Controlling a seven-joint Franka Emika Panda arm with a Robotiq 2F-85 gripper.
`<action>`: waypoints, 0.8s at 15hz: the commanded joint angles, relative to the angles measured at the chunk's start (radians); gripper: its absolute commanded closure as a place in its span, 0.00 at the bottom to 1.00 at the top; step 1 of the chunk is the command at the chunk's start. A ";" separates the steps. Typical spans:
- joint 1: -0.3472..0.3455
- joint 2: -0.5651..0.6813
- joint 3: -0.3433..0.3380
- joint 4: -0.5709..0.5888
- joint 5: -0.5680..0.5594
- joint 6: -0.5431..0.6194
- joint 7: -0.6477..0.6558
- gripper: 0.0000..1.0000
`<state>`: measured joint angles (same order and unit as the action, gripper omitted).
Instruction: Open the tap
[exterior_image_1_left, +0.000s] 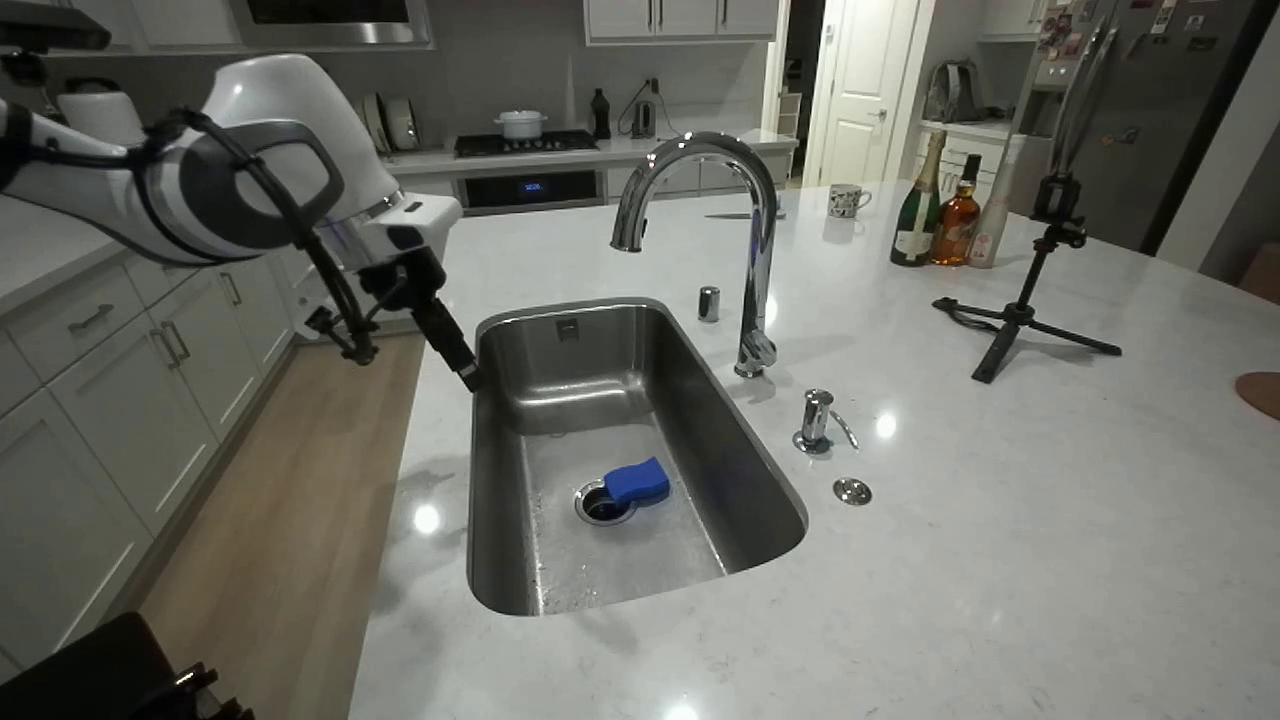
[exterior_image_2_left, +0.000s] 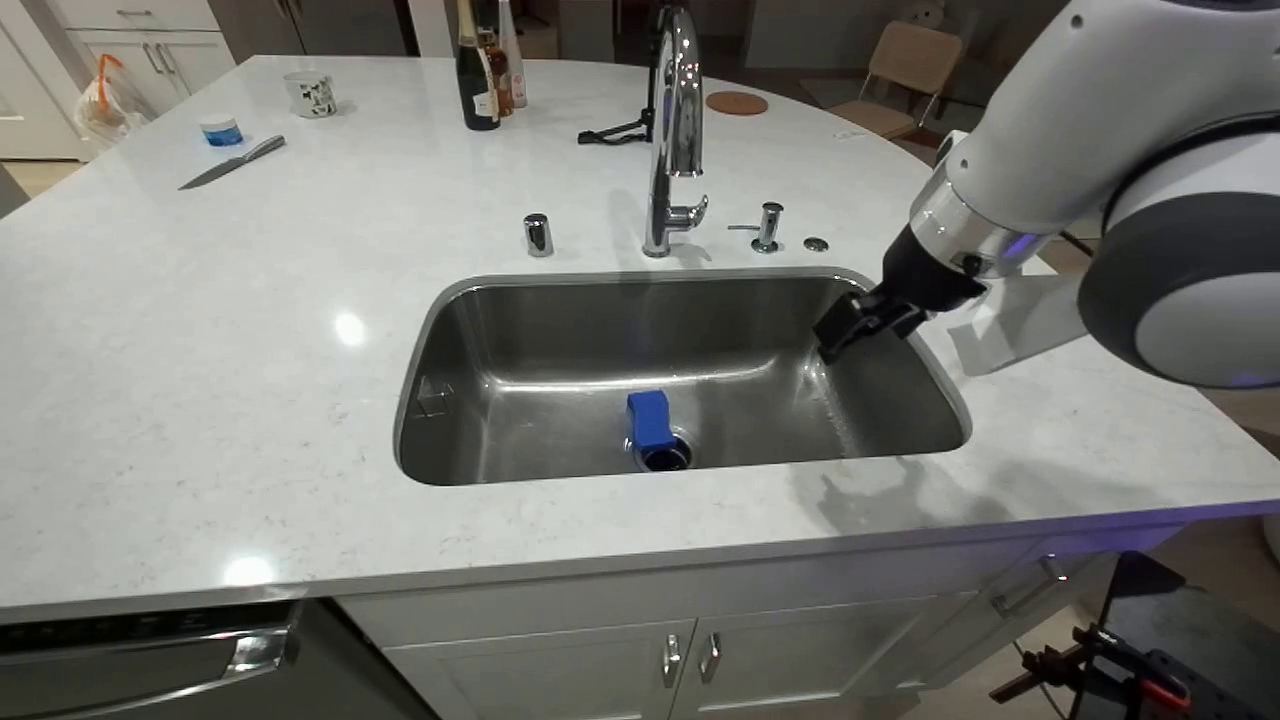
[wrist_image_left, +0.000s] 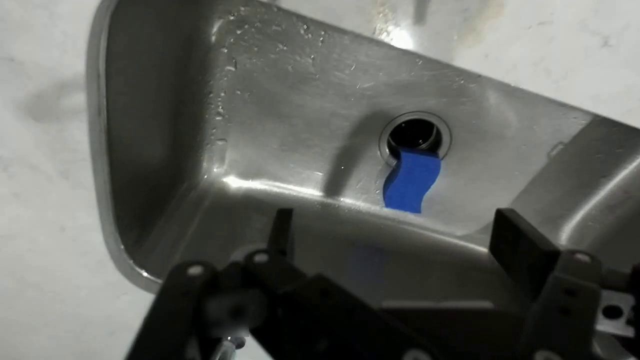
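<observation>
tap (exterior_image_1_left: 760, 270) stands beside the sink (exterior_image_1_left: 715, 455), well apart from the claw (wrist_image_left: 395, 222), which is spread wide.

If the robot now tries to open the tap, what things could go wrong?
The dispenser stands on the side where the tap has its lever, so the open gripper might knock it on the way in. The lever is slim, so the fingers could slip off. The sponge overlaps the edge of the drain; running water might push it further over and slow the draining.
</observation>
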<state>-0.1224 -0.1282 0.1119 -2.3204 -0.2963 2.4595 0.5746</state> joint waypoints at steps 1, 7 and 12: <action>0.005 0.077 -0.047 0.111 -0.085 -0.037 -0.021 0.00; 0.006 0.178 -0.146 0.251 -0.174 0.002 -0.165 0.00; 0.021 0.212 -0.202 0.291 -0.182 0.009 -0.208 0.00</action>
<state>-0.1219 0.0853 -0.0686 -2.0289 -0.4837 2.4688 0.3710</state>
